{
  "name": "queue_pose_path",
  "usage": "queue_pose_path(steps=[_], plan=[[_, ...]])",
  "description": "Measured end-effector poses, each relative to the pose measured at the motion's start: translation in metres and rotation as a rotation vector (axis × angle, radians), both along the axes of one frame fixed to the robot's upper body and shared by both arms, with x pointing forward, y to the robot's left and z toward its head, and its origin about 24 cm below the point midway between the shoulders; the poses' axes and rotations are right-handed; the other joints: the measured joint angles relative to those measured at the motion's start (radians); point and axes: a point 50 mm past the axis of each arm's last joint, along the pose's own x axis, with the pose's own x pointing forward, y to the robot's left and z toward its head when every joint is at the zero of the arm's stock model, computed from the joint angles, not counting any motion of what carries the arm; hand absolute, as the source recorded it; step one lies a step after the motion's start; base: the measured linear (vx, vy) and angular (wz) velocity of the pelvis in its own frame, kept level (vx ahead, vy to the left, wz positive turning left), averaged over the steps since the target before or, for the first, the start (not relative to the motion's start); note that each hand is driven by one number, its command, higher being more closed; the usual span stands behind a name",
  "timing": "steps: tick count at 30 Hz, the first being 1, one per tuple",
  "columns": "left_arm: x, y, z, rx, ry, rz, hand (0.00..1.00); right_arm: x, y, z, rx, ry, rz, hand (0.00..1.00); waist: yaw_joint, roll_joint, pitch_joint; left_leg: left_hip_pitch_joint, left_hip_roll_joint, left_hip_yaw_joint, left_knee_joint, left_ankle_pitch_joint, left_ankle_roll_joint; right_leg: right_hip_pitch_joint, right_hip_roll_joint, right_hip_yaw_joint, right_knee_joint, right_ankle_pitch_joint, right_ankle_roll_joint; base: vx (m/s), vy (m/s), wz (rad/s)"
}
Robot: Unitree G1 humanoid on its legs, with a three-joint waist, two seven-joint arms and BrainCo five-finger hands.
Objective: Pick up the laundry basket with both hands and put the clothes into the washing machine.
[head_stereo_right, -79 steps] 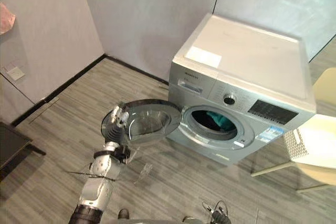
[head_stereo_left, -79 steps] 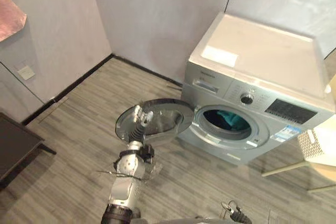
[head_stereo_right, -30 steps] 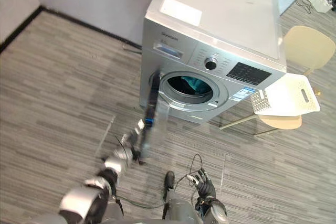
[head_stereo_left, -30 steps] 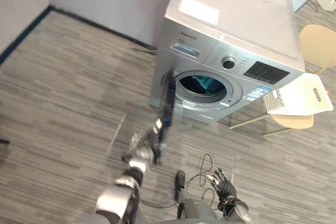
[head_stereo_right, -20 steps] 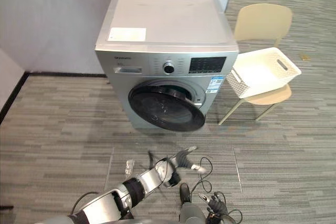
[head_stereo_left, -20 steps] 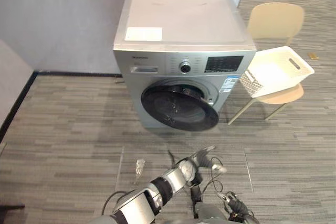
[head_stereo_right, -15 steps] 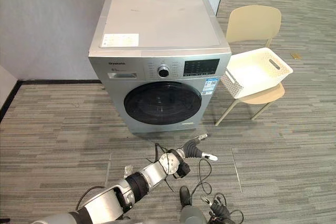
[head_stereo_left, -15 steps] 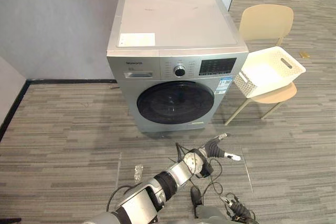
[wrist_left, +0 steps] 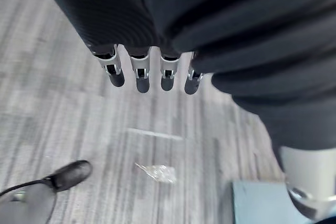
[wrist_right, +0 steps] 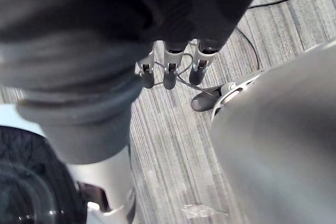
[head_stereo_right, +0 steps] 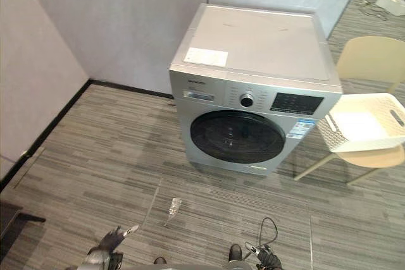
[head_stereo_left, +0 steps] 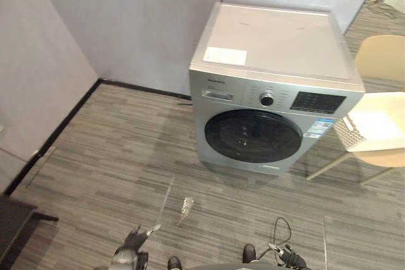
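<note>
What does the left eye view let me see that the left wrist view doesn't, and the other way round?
The left eye view gives the washing machine with its round door shut, the white laundry basket resting on a beige chair beside it, and the grey walls behind. The left wrist view adds a close look along the left hand, its fingers straight and holding nothing. Both have the grey striped floor and a small clear scrap lying on it. The left hand also peeks in at the eye view's lower edge.
</note>
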Motion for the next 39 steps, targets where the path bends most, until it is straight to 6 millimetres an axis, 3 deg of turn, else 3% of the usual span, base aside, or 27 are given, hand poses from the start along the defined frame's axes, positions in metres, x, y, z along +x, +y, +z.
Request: queue_pose_path(steps=[2,4,5,6,7,8,9,12,14,15,17,19,20,21,22,24,25,26,27,28,30,31,32,33,34,36,39], plan=[[-0.017,-0.005,-0.005,-0.034,0.025,0.076,0.00,0.000,-0.004,0.000,-0.010,0.004,0.005,0.00,0.013,0.002,-0.003,-0.007,-0.024,-0.057,0.005,-0.003,0.014,0.016,-0.029,-0.055,0.034,-0.034,0.013,0.02,0.068,0.95],[-0.026,-0.020,-0.010,-0.098,0.031,0.157,0.00,-0.004,-0.007,0.000,-0.011,0.018,-0.023,0.00,0.026,-0.018,0.004,-0.027,-0.066,-0.122,0.053,-0.038,0.055,0.013,-0.092,-0.110,0.147,-0.118,0.043,0.06,0.158,1.27],[-0.040,-0.015,-0.011,-0.117,0.033,0.273,0.00,-0.009,-0.009,-0.001,-0.006,0.022,-0.072,0.00,0.037,-0.041,-0.007,-0.055,-0.125,-0.171,0.118,-0.074,0.098,0.027,-0.175,-0.166,0.264,-0.168,0.079,0.08,0.182,1.34],[-0.044,-0.021,-0.013,-0.145,0.031,0.322,0.00,-0.011,-0.012,-0.001,-0.009,0.023,-0.086,0.00,0.041,-0.042,-0.007,-0.053,-0.143,-0.215,0.150,-0.104,0.090,0.015,-0.220,-0.165,0.384,-0.189,0.076,0.10,0.168,1.33],[-0.045,-0.024,-0.014,-0.161,0.027,0.360,0.00,-0.013,-0.012,-0.001,-0.007,0.025,-0.090,0.00,0.050,-0.042,-0.008,-0.051,-0.157,-0.237,0.172,-0.115,0.104,-0.015,-0.249,-0.143,0.491,-0.186,0.053,0.11,0.124,1.23],[-0.050,-0.027,-0.015,-0.182,0.024,0.410,0.00,-0.013,-0.009,-0.001,-0.002,0.019,-0.093,0.00,0.052,-0.029,-0.006,-0.044,-0.169,-0.290,0.203,-0.131,0.121,-0.084,-0.269,-0.063,0.699,-0.121,-0.086,0.21,0.180,1.33],[-0.055,-0.024,-0.014,-0.176,0.026,0.428,0.00,-0.008,-0.005,0.000,-0.001,-0.009,-0.096,0.00,0.058,-0.017,-0.004,-0.015,-0.163,-0.338,0.211,-0.142,0.138,-0.169,-0.252,0.060,0.871,-0.073,-0.109,0.23,0.160,1.26],[-0.063,-0.018,-0.014,-0.162,0.032,0.470,0.00,0.004,0.015,-0.002,0.056,-0.040,-0.062,0.00,0.076,-0.052,0.004,0.023,-0.144,-0.402,0.228,-0.174,0.163,-0.292,-0.154,0.176,0.995,-0.209,-0.049,0.26,0.037,0.75],[-0.062,-0.018,-0.014,-0.164,0.030,0.470,0.00,0.007,0.019,-0.001,0.063,-0.053,-0.063,0.00,0.075,-0.049,0.003,0.042,-0.132,-0.446,0.230,-0.203,0.159,-0.333,-0.099,0.234,0.818,-0.231,-0.031,0.26,-0.039,0.62],[-0.058,-0.018,-0.013,-0.164,0.020,0.470,0.00,0.006,0.018,-0.001,0.064,-0.059,-0.072,0.00,0.074,-0.047,0.002,0.040,-0.132,-0.477,0.245,-0.232,0.147,-0.339,-0.083,0.308,0.648,-0.224,-0.028,0.24,-0.091,0.58],[-0.050,-0.018,-0.012,-0.167,-0.002,0.463,0.00,0.003,0.018,-0.001,0.071,-0.049,-0.081,0.00,0.073,-0.046,0.001,0.020,-0.134,-0.523,0.298,-0.283,0.137,-0.343,-0.051,0.453,0.470,-0.216,-0.019,0.35,-0.185,0.78],[-0.042,-0.017,-0.011,-0.170,-0.025,0.473,0.00,-0.002,0.021,-0.003,0.088,-0.029,-0.085,0.00,0.068,-0.051,-0.004,0.017,-0.116,-0.593,0.377,-0.364,0.106,-0.342,-0.021,0.578,0.376,-0.176,0.050,0.48,-0.344,0.99],[-0.040,-0.016,-0.011,-0.168,-0.033,0.479,0.00,-0.002,0.022,-0.003,0.091,-0.025,-0.074,0.00,0.061,-0.057,-0.010,0.023,-0.108,-0.612,0.380,-0.381,0.098,-0.342,-0.017,0.573,0.376,-0.162,0.077,0.50,-0.468,1.20],[-0.040,-0.014,-0.010,-0.162,-0.048,0.497,0.00,-0.006,0.026,-0.004,0.099,-0.008,-0.051,0.00,0.047,-0.064,-0.043,0.030,-0.067,-0.657,0.375,-0.399,0.077,-0.347,0.003,0.516,0.404,-0.087,0.113,0.50,-0.524,1.19],[-0.033,-0.021,-0.010,-0.187,-0.064,0.511,0.00,-0.002,0.021,-0.003,0.085,-0.013,-0.040,0.00,0.047,-0.036,-0.051,0.013,-0.023,-0.669,0.419,-0.389,0.074,-0.352,0.040,0.458,0.464,-0.122,0.074,0.50,-0.528,1.14],[-0.024,-0.036,-0.011,-0.231,-0.079,0.507,0.00,0.005,0.012,-0.002,0.062,-0.013,-0.018,0.00,0.052,-0.012,-0.056,-0.040,0.013,-0.666,0.488,-0.303,0.075,-0.351,0.075,0.395,0.533,-0.166,0.005,0.39,-0.462,0.74],[-0.022,-0.038,-0.011,-0.237,-0.081,0.506,0.00,0.006,0.012,-0.002,0.059,-0.015,-0.012,0.00,0.051,-0.012,-0.056,-0.059,0.018,-0.662,0.512,-0.261,0.078,-0.340,0.079,0.373,0.541,-0.176,-0.009,0.40,-0.535,0.99],[-0.021,-0.036,-0.011,-0.231,-0.087,0.507,0.00,0.007,0.012,-0.002,0.057,-0.017,-0.009,0.00,0.037,-0.020,-0.051,-0.093,0.034,-0.614,0.578,-0.168,0.089,-0.294,0.081,0.321,0.528,-0.194,-0.039,0.37,-0.524,1.19],[-0.019,-0.034,-0.010,-0.226,-0.088,0.500,0.00,0.006,0.014,-0.002,0.059,-0.012,-0.003,0.00,0.027,-0.038,-0.039,-0.137,0.076,-0.507,0.659,-0.117,0.100,-0.226,0.082,0.272,0.485,-0.208,-0.062,0.34,-0.508,1.12],[-0.019,-0.034,-0.010,-0.224,-0.092,0.499,0.00,0.006,0.014,-0.002,0.057,-0.009,0.001,0.00,0.032,-0.038,-0.037,-0.156,0.100,-0.432,0.701,-0.125,0.098,-0.197,0.088,0.253,0.467,-0.211,-0.073,0.30,-0.519,0.83],[-0.016,-0.036,-0.010,-0.219,-0.085,0.448,0.00,0.003,0.011,-0.004,0.056,0.020,0.021,0.00,0.032,-0.028,-0.031,-0.187,0.190,-0.107,0.802,-0.132,0.104,-0.089,0.105,0.167,0.392,-0.208,-0.102,0.22,-0.416,0.70],[-0.014,-0.038,-0.009,-0.220,-0.086,0.435,0.00,0.002,0.013,-0.004,0.060,0.020,0.015,0.00,0.034,-0.021,-0.027,-0.185,0.194,-0.037,0.802,-0.134,0.102,-0.061,0.108,0.144,0.375,-0.207,-0.104,0.09,-0.220,0.99],[-0.011,-0.042,-0.009,-0.224,-0.084,0.390,0.00,0.000,0.013,-0.005,0.057,0.024,-0.005,0.00,0.024,-0.009,-0.024,-0.180,0.164,0.039,0.777,-0.159,0.064,-0.036,0.109,0.100,0.350,-0.213,-0.118,0.02,-0.126,0.97],[-0.008,-0.048,-0.009,-0.223,-0.075,0.330,0.00,0.000,0.010,-0.004,0.044,0.028,-0.017,0.00,0.024,0.002,-0.023,-0.179,0.112,0.074,0.717,-0.188,0.055,-0.024,0.108,0.062,0.332,-0.219,-0.127,0.00,-0.082,0.91],[-0.008,-0.049,-0.009,-0.221,-0.072,0.311,0.00,0.001,0.011,-0.004,0.044,0.029,-0.019,0.00,0.024,0.002,-0.023,-0.168,0.097,0.097,0.668,-0.200,0.068,-0.020,0.108,0.050,0.330,-0.219,-0.127,0.02,-0.062,0.87],[-0.008,-0.052,-0.010,-0.218,-0.056,0.267,0.00,0.000,0.010,-0.004,0.047,0.027,-0.045,0.00,0.022,-0.001,-0.023,-0.074,0.025,0.088,0.373,-0.198,0.050,-0.012,0.097,-0.010,0.322,-0.219,-0.127,0.03,-0.034,0.96],[-0.018,-0.043,-0.013,-0.187,-0.008,0.251,0.00,-0.002,0.019,-0.006,0.072,0.036,-0.052,0.00,0.024,-0.037,-0.018,0.021,-0.052,0.046,0.115,-0.054,0.068,-0.010,0.062,-0.015,0.314,-0.204,-0.128,-0.05,-0.001,0.55]])
